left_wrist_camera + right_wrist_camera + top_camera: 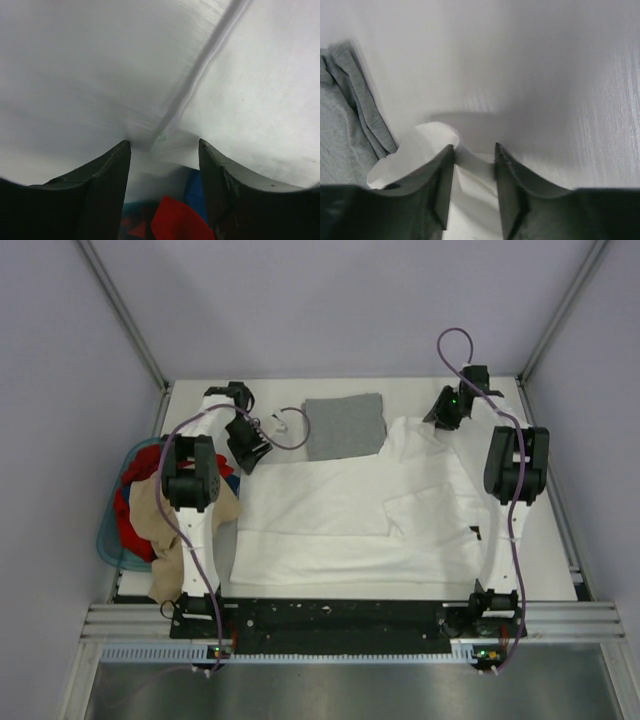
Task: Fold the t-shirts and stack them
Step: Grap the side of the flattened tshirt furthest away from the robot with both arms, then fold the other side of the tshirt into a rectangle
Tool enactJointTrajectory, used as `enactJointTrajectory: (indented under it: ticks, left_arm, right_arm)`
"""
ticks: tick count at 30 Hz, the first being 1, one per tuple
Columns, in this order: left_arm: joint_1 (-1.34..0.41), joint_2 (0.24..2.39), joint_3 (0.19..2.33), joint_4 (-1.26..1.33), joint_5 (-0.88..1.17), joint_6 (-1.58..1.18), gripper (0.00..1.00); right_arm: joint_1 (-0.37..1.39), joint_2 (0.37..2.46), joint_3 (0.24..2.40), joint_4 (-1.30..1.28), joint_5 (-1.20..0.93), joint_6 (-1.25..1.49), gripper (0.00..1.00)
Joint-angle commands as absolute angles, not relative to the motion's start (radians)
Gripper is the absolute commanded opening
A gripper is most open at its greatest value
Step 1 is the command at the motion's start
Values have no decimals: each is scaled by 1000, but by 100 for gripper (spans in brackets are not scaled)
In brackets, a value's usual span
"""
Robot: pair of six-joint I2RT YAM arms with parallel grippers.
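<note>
The white t-shirt point(340, 515) lies spread across the table with no print showing. The plain grey t-shirt point(345, 427) lies folded at the back centre, touching the white one's back edge; it also shows in the right wrist view point(345, 135). My left gripper point(250, 448) is at the white shirt's back left corner; its jaws stand wide apart with nothing held between them point(164, 145). My right gripper point(445, 410) is at the shirt's back right corner and is closing on a raised fold of white cloth point(474, 147).
A teal basket point(108, 535) with red, blue and tan clothes stands off the table's left edge; the red cloth point(175, 222) shows under my left fingers. Metal frame posts rise at the back corners. The arm bases sit on a black rail point(340, 618) at the front.
</note>
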State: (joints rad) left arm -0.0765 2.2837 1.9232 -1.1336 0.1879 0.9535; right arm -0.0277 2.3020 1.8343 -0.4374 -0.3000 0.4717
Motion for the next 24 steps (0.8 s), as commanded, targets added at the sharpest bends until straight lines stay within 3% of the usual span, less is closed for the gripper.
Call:
enactJointTrajectory:
  ticks: [1,3,5,7,17,24]
  left_arm:
    - [-78,2286,1914,-1219,251,1009,57]
    - [-81,2283,1921,-1262,279,1026,45]
    - [-83,2258,1910,-1278,301,1043,26]
    - [-83,2223,1879,-1253,304,1040,0]
    - [-87,1962,1706,-1051,313,1002,0]
    - [-112,1737,1513,-1055,279,1037,0]
  right_arm:
    - [-17,2307,1867,-422,-304,480,24]
    - [-17,2290,1864,-422,-307,479,0]
    - [-17,2255,1858,-420,-299,462,0]
    - [-17,2195,1836,-413,-298,440,0]
    - [-17,1694,1419,-357,-350,289,0]
    - [-18,1334,1113,-416,-321,262,0]
